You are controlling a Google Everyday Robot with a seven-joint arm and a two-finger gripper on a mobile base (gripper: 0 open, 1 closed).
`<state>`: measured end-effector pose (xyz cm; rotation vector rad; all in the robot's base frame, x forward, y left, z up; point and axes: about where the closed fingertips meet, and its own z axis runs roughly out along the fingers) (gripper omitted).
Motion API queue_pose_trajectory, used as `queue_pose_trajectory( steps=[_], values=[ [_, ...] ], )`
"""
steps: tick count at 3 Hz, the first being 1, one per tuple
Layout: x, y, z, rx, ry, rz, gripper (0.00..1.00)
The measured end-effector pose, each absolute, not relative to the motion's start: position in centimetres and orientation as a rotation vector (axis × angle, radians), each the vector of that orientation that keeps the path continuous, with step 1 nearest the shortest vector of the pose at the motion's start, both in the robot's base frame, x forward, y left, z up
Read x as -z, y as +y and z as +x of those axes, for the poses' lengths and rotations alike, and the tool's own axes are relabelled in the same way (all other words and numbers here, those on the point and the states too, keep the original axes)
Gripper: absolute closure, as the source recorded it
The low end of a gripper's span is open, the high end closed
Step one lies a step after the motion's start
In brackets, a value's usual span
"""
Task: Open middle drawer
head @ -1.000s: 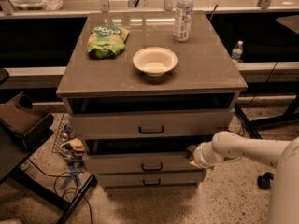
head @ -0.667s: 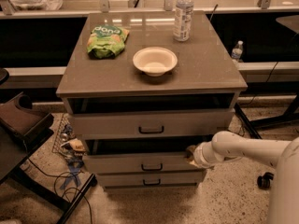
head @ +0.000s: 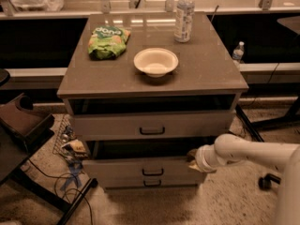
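At far left, some clutter [head: 70,146] lies on the floor beside the cabinet [head: 211,74]. On the cabinet top sit a green bag [head: 108,41], then a white bowl [head: 155,61], then a clear bottle [head: 184,14] at the back right.

Below the top, three grey drawers are stacked. The top drawer [head: 108,125] has the tallest front, the middle drawer [head: 112,168] is under it, and the slim bottom drawer [head: 124,184] is lowest. The middle drawer has a small black handle [head: 153,172] at its centre. A dark band above its front suggests it is already drawn out a little, though how far is hard to judge.

To the right, the gripper [head: 193,157] sits at the upper right corner of that front, touching or very nearly touching its top edge. Whether it is clenched or released cannot be told. The white arm [head: 253,153] reaches in from the right edge.

The drawer looks like a stiff box on slides, likely light if empty. It should run straight out toward the camera without flexing. The handle is the surest hold, since a central pull stays even. A pull from the right corner, where the gripper is, may skew the drawer or slip off the smooth edge, so a slow, straight draw seems wise
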<state>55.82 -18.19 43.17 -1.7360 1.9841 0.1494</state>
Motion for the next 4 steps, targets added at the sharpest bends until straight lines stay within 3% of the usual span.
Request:
queue_pose_trajectory(
  steps=[1, 4],
  values=[
    [-44.0, -19.3, 53.1, -0.153, 2.003, -1.752, 1.0],
    [-43.7, -18.6, 54.3, -0.193, 1.978, -1.797, 1.0]
  ],
)
